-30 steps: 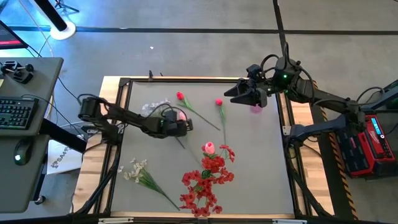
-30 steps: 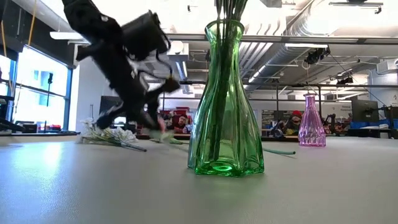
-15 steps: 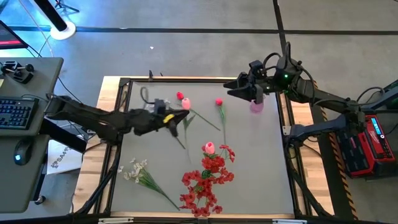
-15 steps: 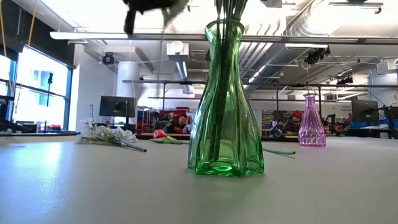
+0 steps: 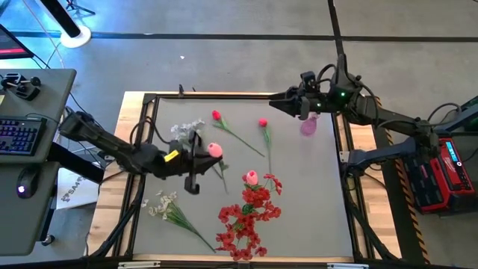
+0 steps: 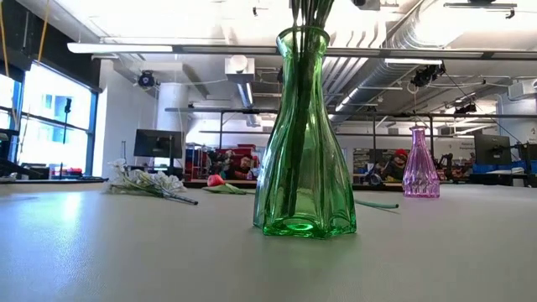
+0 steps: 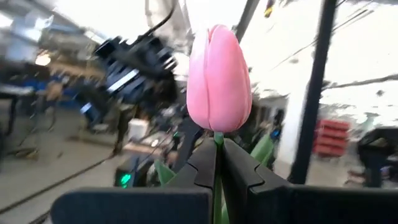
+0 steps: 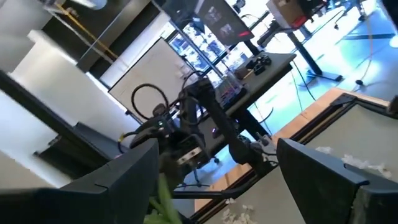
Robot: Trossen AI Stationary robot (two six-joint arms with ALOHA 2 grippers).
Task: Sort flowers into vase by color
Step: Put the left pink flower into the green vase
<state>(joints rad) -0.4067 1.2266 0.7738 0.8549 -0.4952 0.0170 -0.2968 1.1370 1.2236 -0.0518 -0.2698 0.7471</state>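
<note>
A: Left gripper (image 5: pixel 203 153) position?

B: Over the tabletop (image 5: pixel 314 194), left of centre, in the high view. Jaws closed narrow on the stem of a pink tulip (image 7: pixel 219 79); the left wrist view shows the bud upright just above the fingertips (image 7: pixel 239 168). In the high view the same bud sits at the gripper's tip.

A: Right gripper (image 5: pixel 287 101)?

B: At the far edge of the tabletop, just beside the pink vase (image 5: pixel 308 128). Jaws spread wide in the right wrist view, fingers (image 8: pixel 323 171) well apart. A bit of green shows near one finger; cannot tell what it is.

A: Remaining flowers?

B: Lying flat on the tabletop: a red bud (image 5: pixel 216 116) and a second red bud (image 5: pixel 263 122) toward the far side, each on a long stem; a white spray (image 5: pixel 185 128) near the left gripper; another white spray (image 5: pixel 163 203) near the left front.

A: And the vases?

B: Green vase (image 6: pixel 302 134) stands upright near the front edge, stems inside. From above, a cluster of red blossoms (image 5: pixel 246 213) spreads over it, with a pink bud (image 5: pixel 252 177) among them. In the low view the pink vase stands upright, farther back.
</note>
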